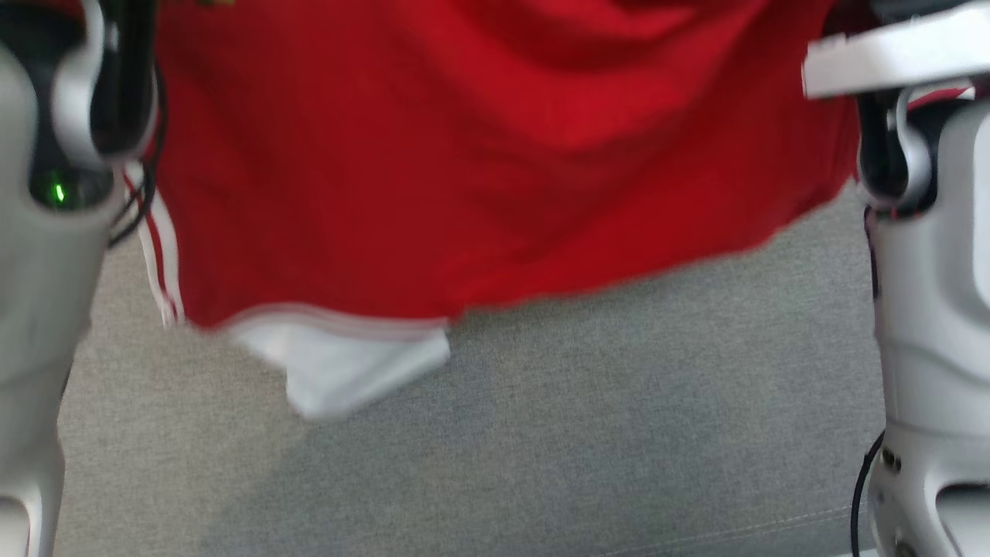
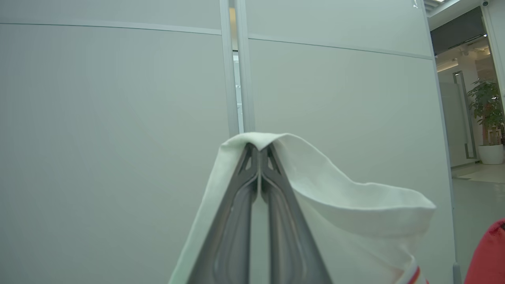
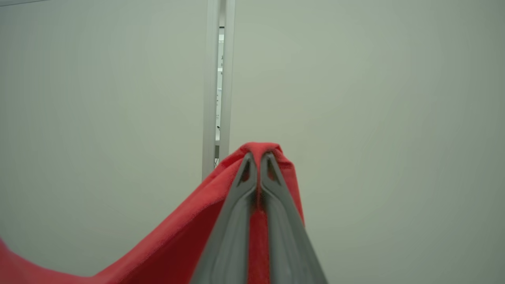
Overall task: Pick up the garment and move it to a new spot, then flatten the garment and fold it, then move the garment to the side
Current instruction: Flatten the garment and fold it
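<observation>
As you looked along the left tool [image 2: 259, 148], its two dark fingers stood pressed together, pinching a white fold of the red garment [image 1: 479, 178]. That white cloth lay draped over both fingertips and fell away toward the lower right of the left wrist view, where a thin red and white stripe edged it. Your right tool [image 3: 259, 156] was likewise closed tight, with red cloth caught between the fingers, bunched over the tips and sagging off to the lower left of the right wrist view.

In the head view you had the garment hanging as a broad red sheet between the left forearm [image 1: 39, 309] and the right forearm [image 1: 936, 309]. White stripes ran down its left edge, and a white flap [image 1: 348, 371] dangled from its lower hem. The picture was blurred, so you could not tell whether that flap touched anything. Below the garment lay a grey fabric surface [image 1: 588, 433], with a seam crossing its lower right corner.

Beyond both tools stood pale wall panels [image 2: 118, 138], parted by a narrow upright gap. Far off at the right of the left wrist view, a potted plant [image 2: 487, 106] stood in a white pot on a bright floor.
</observation>
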Available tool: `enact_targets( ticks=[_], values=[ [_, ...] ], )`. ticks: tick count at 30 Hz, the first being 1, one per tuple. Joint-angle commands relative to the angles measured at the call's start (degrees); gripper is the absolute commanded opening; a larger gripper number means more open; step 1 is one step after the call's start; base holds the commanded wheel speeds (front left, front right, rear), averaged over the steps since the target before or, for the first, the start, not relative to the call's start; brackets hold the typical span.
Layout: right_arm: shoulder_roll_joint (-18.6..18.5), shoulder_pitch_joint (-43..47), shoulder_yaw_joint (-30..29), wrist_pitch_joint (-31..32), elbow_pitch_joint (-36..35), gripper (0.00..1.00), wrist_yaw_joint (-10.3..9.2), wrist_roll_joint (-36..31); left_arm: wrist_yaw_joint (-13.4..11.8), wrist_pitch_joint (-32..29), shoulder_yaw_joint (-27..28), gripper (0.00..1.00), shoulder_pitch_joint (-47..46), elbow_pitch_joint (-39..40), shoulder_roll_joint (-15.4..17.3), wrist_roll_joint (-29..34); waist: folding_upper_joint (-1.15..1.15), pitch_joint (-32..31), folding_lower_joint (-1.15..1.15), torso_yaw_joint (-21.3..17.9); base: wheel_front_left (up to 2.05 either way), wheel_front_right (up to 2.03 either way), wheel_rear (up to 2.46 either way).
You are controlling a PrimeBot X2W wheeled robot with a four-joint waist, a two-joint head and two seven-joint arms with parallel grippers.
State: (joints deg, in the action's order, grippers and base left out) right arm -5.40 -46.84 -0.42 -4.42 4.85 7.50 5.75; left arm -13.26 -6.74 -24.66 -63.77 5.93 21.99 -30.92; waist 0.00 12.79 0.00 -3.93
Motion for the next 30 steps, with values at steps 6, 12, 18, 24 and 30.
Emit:
enact_targets(
  ticks=[6,12,18,24,30],
  values=[
    [-0.91,-22.8,-1.97,-7.08,19.09,0.0,-0.04,-6.1,3.15,8.25,1.75,0.0,-17.5,-17.96,-6.72,0.43,0.0,14.66,0.0,1.55,0.0,0.0,0.0],
    [-0.14,-31.05,-5.74,-10.42,31.13,0.0,-0.04,-11.7,5.33,16.49,1.57,0.0,-19.51,-26.79,-9.96,0.37,0.0,20.27,0.0,4.68,0.0,0.0,0.0],
    [0.61,-26.87,-5.78,-10.78,36.61,0.0,-0.04,-13.44,7.86,20.66,-0.01,0.0,-11.63,-31.04,-11.52,-0.02,0.0,24.44,0.0,6.33,0.0,0.0,0.0],
    [1.39,-18.1,-5.44,-10.81,34.87,0.0,-0.04,-10.18,8.93,21.96,0.84,0.0,0.15,-30.03,-10.99,0.36,0.0,24.61,0.0,5.87,0.0,0.0,0.0],
    [1.86,-10.3,-6.58,-10.81,28.95,0.0,-0.04,-5.11,9.27,21.96,7.39,0.0,13.13,-19.29,-11.34,1.9,0.0,21.54,0.0,4.34,0.0,0.0,0.0]
  ],
)
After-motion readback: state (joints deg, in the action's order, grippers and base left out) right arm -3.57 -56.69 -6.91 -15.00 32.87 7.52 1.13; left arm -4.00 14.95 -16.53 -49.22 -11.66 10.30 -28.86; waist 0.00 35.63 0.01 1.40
